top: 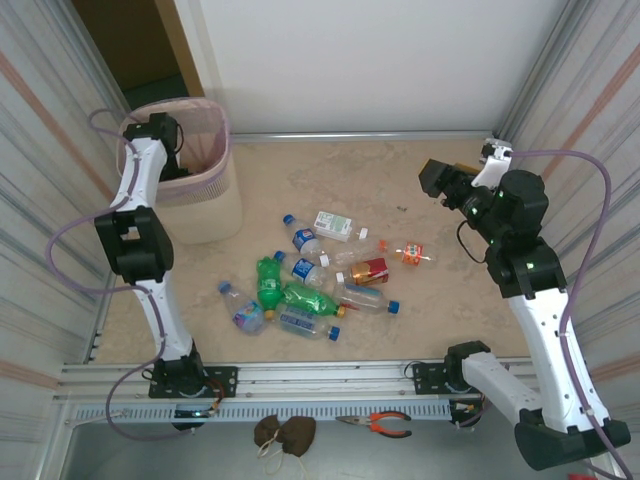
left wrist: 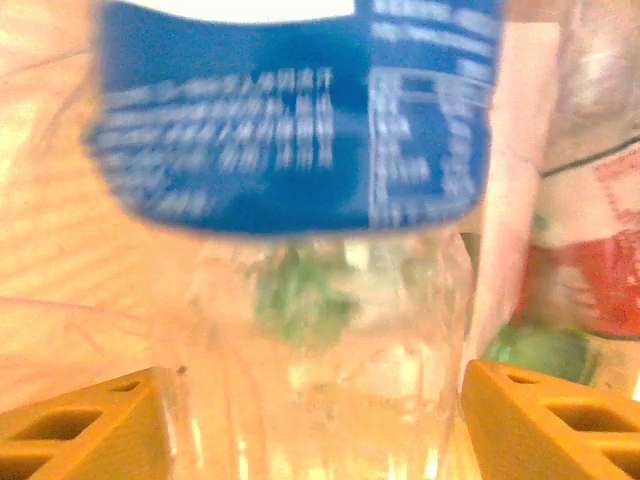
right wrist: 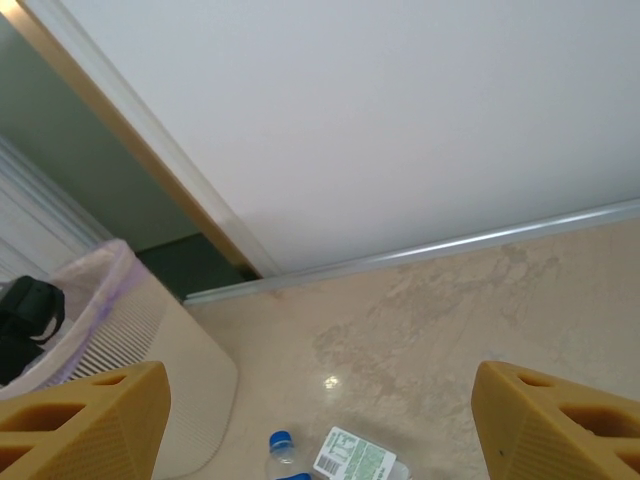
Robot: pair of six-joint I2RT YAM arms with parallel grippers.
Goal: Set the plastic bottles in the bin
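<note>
Seen from above, the bin (top: 212,205) stands at 10 o'clock on the bench (top: 430,310), pale pink with a thin liner over its rim. The left arm reaches up over it, and the left tool (top: 163,133) hangs inside the rim.

In the left wrist view a clear bottle with a blue label (left wrist: 290,130) sits between the yellow fingers (left wrist: 80,430), blurred, with the pink liner all round it. The fingers stand apart on either side of the bottle's clear body. I cannot tell whether they press on it or stand free of it. At 3 o'clock in that view a red label and a green shape show, too blurred to name.

The loose bottles (top: 320,275) lie in a heap at the middle of the bench, well apart from the bin. Among them are two green bottles (top: 268,282) side by side at the heap's 8 o'clock, a red-labelled bottle (top: 368,270) and an orange-labelled bottle (top: 410,253) toward 3 o'clock, and several clear ones with blue caps.

The right tool (top: 437,180) is held up at 2 o'clock, away from the heap. Its fingers (right wrist: 560,420) are spread wide with nothing between them.

A pair of orange-handled pliers (top: 378,424) lies at 6 o'clock, below the rail.
</note>
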